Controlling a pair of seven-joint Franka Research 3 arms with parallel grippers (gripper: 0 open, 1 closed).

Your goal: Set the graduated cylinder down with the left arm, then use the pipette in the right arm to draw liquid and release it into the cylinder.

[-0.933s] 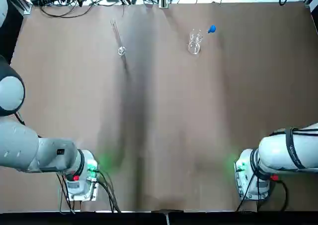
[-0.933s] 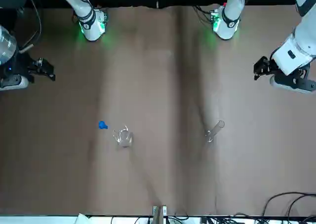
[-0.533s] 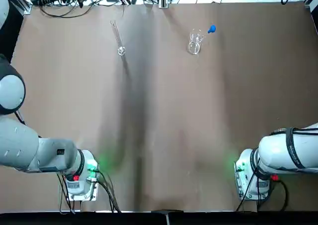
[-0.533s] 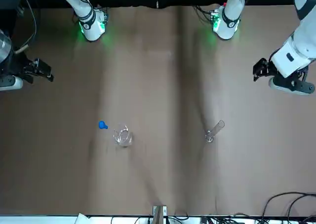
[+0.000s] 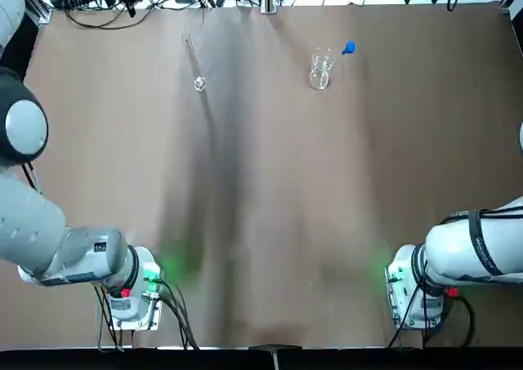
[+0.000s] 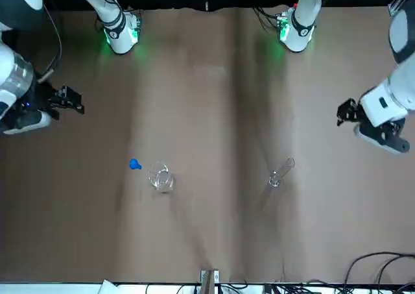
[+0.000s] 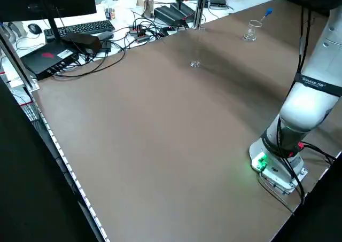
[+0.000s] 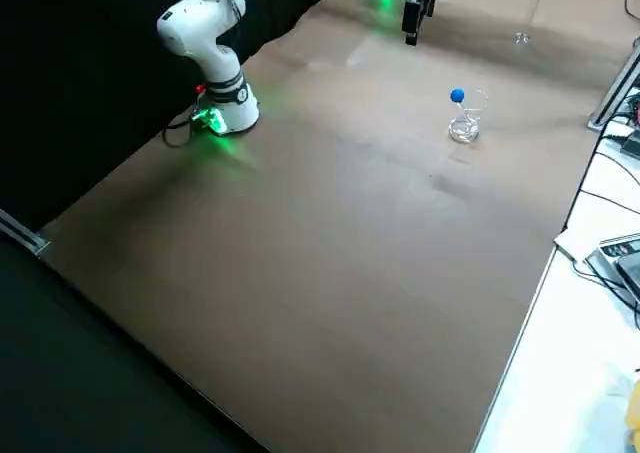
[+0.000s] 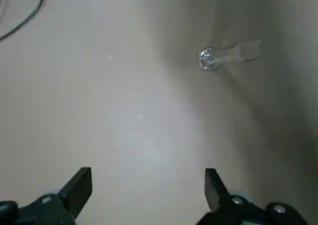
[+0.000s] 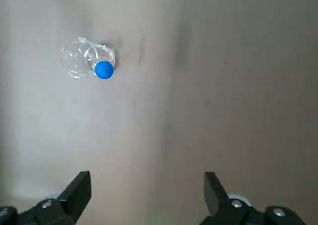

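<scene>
Both arms raised, jaws wide apart

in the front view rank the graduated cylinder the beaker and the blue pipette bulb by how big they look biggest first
1. The graduated cylinder: longest outline, a thin tube standing on the table.
2. The beaker: shorter but wider. It may cover as much area, so these two are close.
3. The blue pipette bulb: clearly smallest.

Both grippers shifted since earlier: left gripper (image 6: 347, 112) farther from its base, right gripper (image 6: 68, 100) inward.
</scene>
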